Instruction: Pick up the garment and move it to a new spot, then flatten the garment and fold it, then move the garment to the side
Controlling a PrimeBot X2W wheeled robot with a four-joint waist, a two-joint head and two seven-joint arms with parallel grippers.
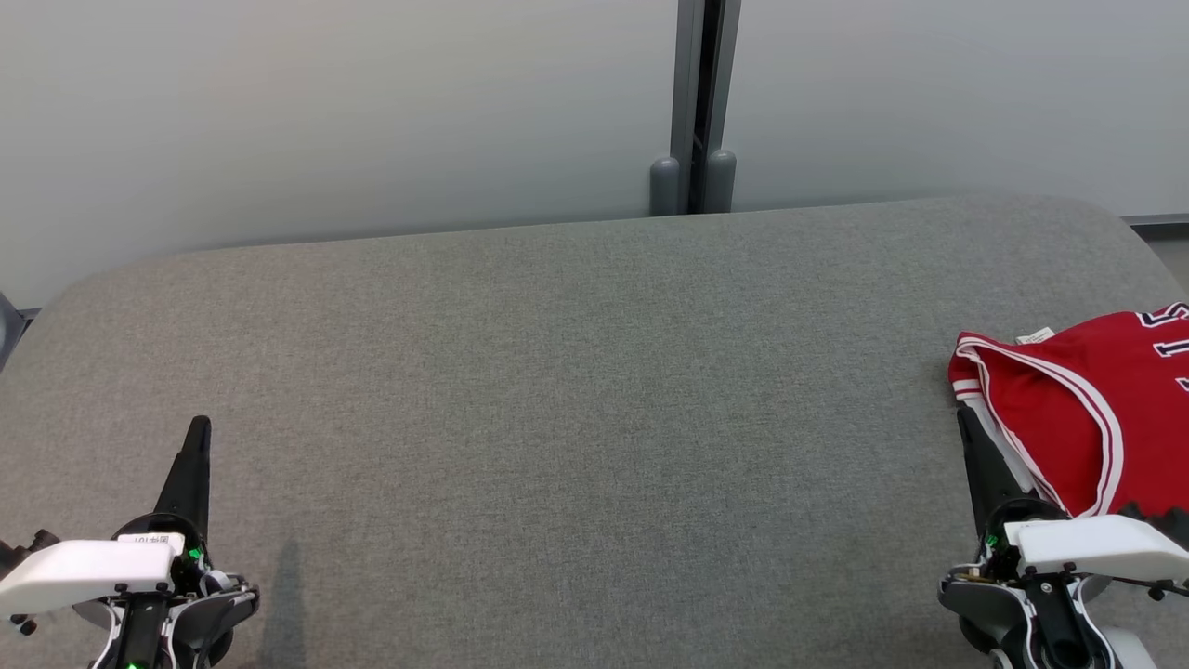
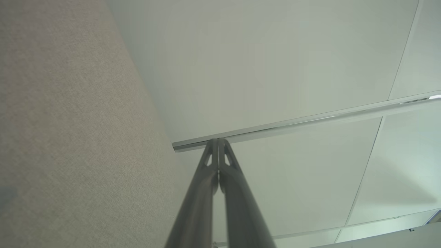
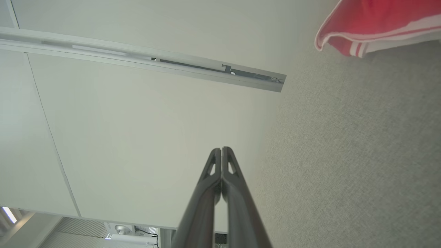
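The garment (image 1: 1077,418) is a red jersey with white trim and dark numbers, lying bunched at the right edge of the grey fabric table (image 1: 576,390); part of it runs out of the head view. Its trimmed edge (image 3: 372,24) hangs into the top right of the right wrist view. My right gripper (image 1: 963,415) is shut and empty, its tip right beside the jersey's left edge; the shut fingers (image 3: 220,153) point at the wall. My left gripper (image 1: 199,427) is shut and empty at the lower left, far from the jersey, fingers (image 2: 217,143) pressed together.
A pale partition wall (image 1: 334,111) stands behind the table, with a grey post (image 1: 695,102) at its seam. The table's rounded corners lie at the back left and back right. Bare grey cloth spans the middle between the arms.
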